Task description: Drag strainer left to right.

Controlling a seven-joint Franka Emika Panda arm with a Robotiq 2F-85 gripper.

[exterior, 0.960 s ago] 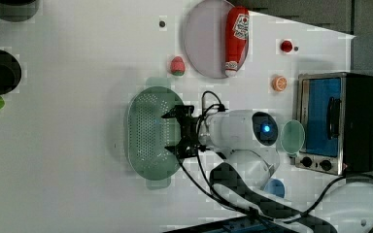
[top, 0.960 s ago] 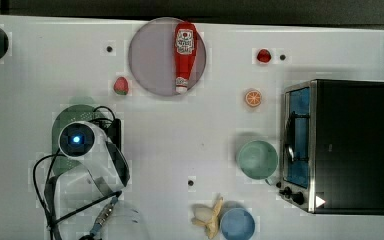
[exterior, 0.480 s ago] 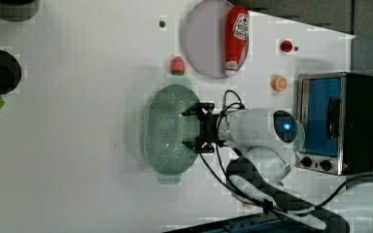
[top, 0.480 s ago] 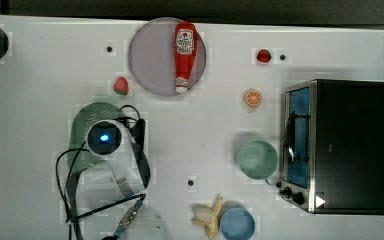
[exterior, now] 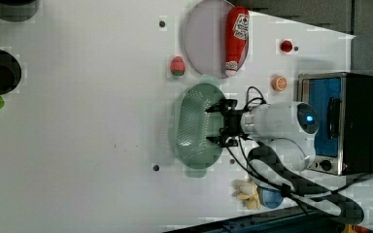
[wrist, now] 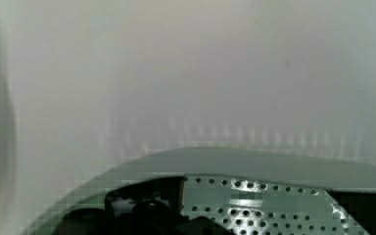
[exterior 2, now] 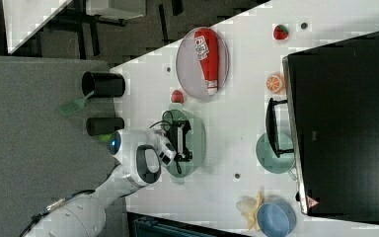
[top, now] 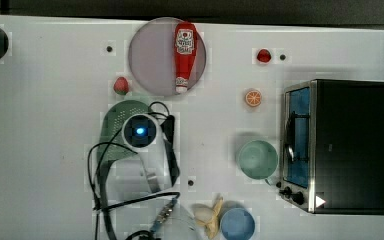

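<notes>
The strainer is a pale mint-green oval with a perforated bottom, lying on the white table just below the round plate. My gripper reaches down into it, jaws spread wide open, both fingers near the same long side of the bowl. In the top view my wrist covers most of the strainer, leaving its left rim showing. The right view shows the gripper inside the strainer. The wrist view looks across the strainer's holed bottom and rim.
A grey plate holding a ketchup bottle sits close above the strainer, a toy strawberry beside it. To the top view's right stand a green cup and a toaster oven. A banana and blue bowl lie near the front.
The strainer and my gripper have slid together toward the top view's right, coming under the plate. The jaws have stayed spread.
</notes>
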